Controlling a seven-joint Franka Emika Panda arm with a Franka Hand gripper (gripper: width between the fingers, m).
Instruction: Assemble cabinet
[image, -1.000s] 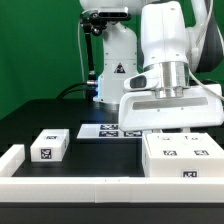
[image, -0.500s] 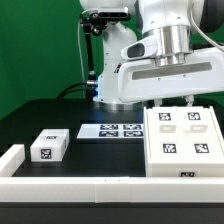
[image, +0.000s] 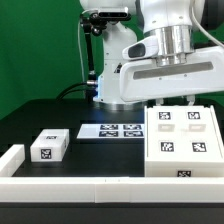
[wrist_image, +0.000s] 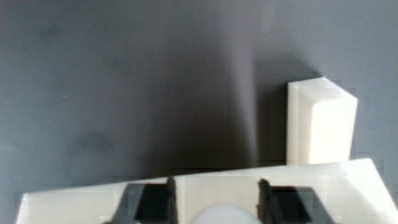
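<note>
**Hand on the cabinet's top post**

The cabinet stands on the dark surface at the exterior view's right. Its tagged face leans toward the camera and its lower edge is down by the long white rail at the front.

We judge it to be a stiff, hollow plastic box. It is probably light for its bulk but awkward to move, since it is large, smooth and likely to slip or swing if held at one point only. The thin walls and the dividers between compartments are the natural places to pinch it. The tagged face gives two fingers two small raised handles to hold. A grip high on one wall would let it pivot about its lower edge, so we would expect it to need slow, steady motion.

The hand sits directly over the cabinet's upper edge. In the wrist view the two dark fingers stand on either side of a rounded white post at that edge, at a moderate spread, and they appear to press on it. We read this as a grip on the cabinet's post rather than a hover.

A small drawer block lies well apart at the exterior view's left. The marker board lies between it and the cabinet, and nothing touches either one.
</note>
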